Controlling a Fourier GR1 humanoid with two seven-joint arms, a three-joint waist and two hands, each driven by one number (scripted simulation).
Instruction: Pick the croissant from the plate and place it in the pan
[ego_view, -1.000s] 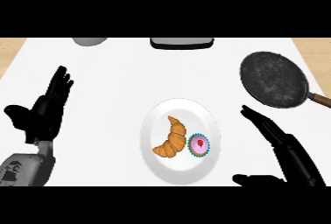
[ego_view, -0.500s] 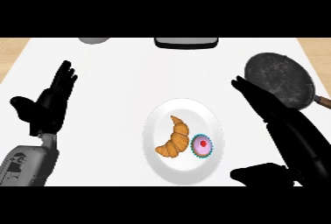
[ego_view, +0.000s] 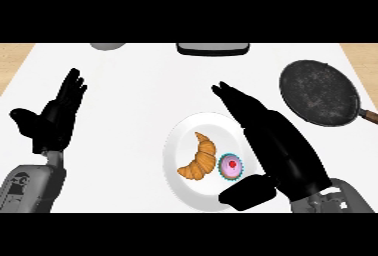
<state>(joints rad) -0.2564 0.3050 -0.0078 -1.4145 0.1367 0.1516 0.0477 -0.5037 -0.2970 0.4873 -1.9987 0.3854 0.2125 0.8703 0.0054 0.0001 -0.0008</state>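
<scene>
A golden croissant (ego_view: 200, 158) lies on a white plate (ego_view: 184, 135) at the middle of the counter, beside a small cupcake (ego_view: 232, 165) with pink icing. My right hand (ego_view: 275, 142) is open, fingers straight, stretched over the plate's right rim just right of the croissant and above the cupcake, not touching the croissant. The dark round pan (ego_view: 319, 92) sits at the far right, its handle pointing to the right edge. My left hand (ego_view: 55, 119) rests open at the left, fingers up.
A dark rectangular object (ego_view: 211, 48) and a grey round thing (ego_view: 108, 46) sit at the counter's far edge. Wooden floor shows past the counter's left and right corners.
My right hand has swung leftwards from near the pan to over the plate's right side. The left hand has drifted slightly up. Croissant and cupcake have stayed put.
</scene>
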